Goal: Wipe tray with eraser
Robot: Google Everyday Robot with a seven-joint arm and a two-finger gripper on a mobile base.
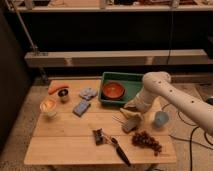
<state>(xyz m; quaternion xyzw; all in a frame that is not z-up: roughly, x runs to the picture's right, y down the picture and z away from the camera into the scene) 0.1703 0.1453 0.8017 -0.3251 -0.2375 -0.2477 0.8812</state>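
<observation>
The green tray [134, 81] stands at the back right of the wooden table, with an orange-red bowl [113, 90] in its left half. The grey-brown eraser [131, 125] lies on the table just in front of the tray. My white arm reaches in from the right and bends down over the tray's front edge. Its gripper [130, 114] hangs directly above the eraser, open, with pale fingers pointing down and nothing between them.
On the left are a carrot [57, 88], a small dark can [63, 95], a pale cup [49, 106], a blue-grey cloth [88, 93] and a blue sponge [81, 107]. Grapes [146, 141], a blue cup [161, 119] and a dark utensil [119, 150] lie near the front right.
</observation>
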